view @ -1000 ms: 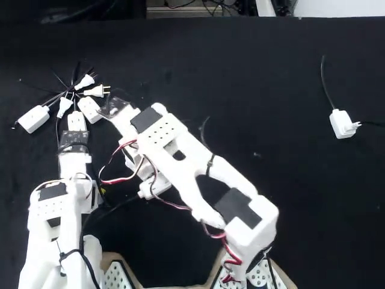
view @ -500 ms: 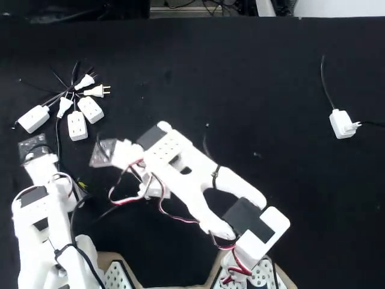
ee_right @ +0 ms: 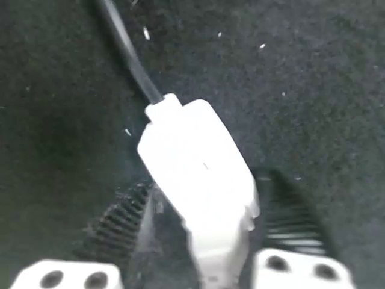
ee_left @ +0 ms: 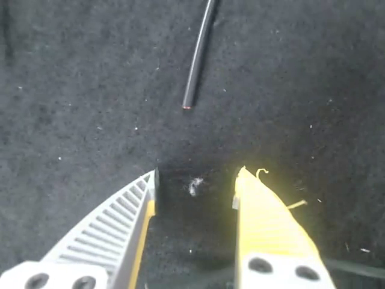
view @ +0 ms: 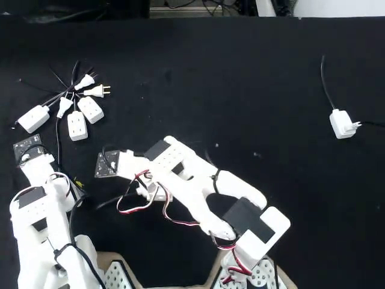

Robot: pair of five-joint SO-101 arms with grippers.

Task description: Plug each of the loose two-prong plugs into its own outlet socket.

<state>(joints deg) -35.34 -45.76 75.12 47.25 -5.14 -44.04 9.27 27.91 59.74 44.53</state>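
In the upper left of the high view, a bunch of white things is seen on the black desk point(view: 240, 72). Three white socket boxes point(view: 77, 125) are laid there close together. Three small plugs point(view: 97, 91) are laid just beside them, with thin black cords spread out behind.

Just below that bunch, at the left edge, the left gripper point(view: 27, 149) is found. In the left wrist view, the left gripper point(ee_left: 195, 177) is seen part open over the desk. Nothing is held in it. The loose end of a black cord point(ee_left: 198, 57) is seen near it on the desk.

A little to the right, in the lower middle, the right gripper point(view: 107, 164) is seen, well apart from the socket boxes. In the right wrist view, the right gripper point(ee_right: 207, 186) is closing on a white block point(ee_right: 192, 162). A thick black wire point(ee_right: 123, 48) is joined to the block's far end. It cannot be told if this block is a plug or a socket.

Far over at the right edge, one more white plug point(view: 343, 124) is laid alone on the desk. A thin black line point(view: 325, 81) is run up from it.
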